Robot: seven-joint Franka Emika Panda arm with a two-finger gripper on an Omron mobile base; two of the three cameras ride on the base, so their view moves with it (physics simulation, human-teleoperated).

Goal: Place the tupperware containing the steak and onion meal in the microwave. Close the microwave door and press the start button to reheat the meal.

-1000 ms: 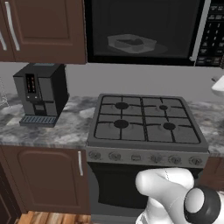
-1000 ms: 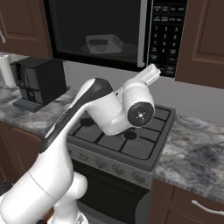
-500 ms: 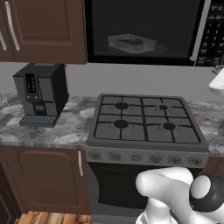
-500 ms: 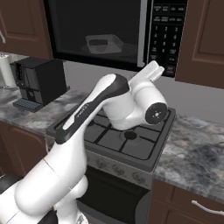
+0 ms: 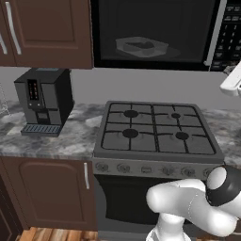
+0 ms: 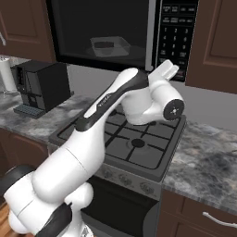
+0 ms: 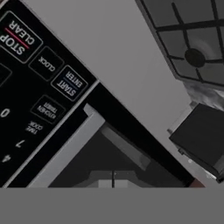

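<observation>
Fingers (image 6: 168,70) pressed together, empty, at upper right near the black keypad strip (image 6: 178,34), suiting a button poke; shallow pale grey-white tupperware (image 6: 110,46) sits behind the closed black glass microwave door (image 6: 104,34).

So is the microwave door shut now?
Shut: the microwave door sits flush, and the tupperware shows dimly through its glass.
</observation>
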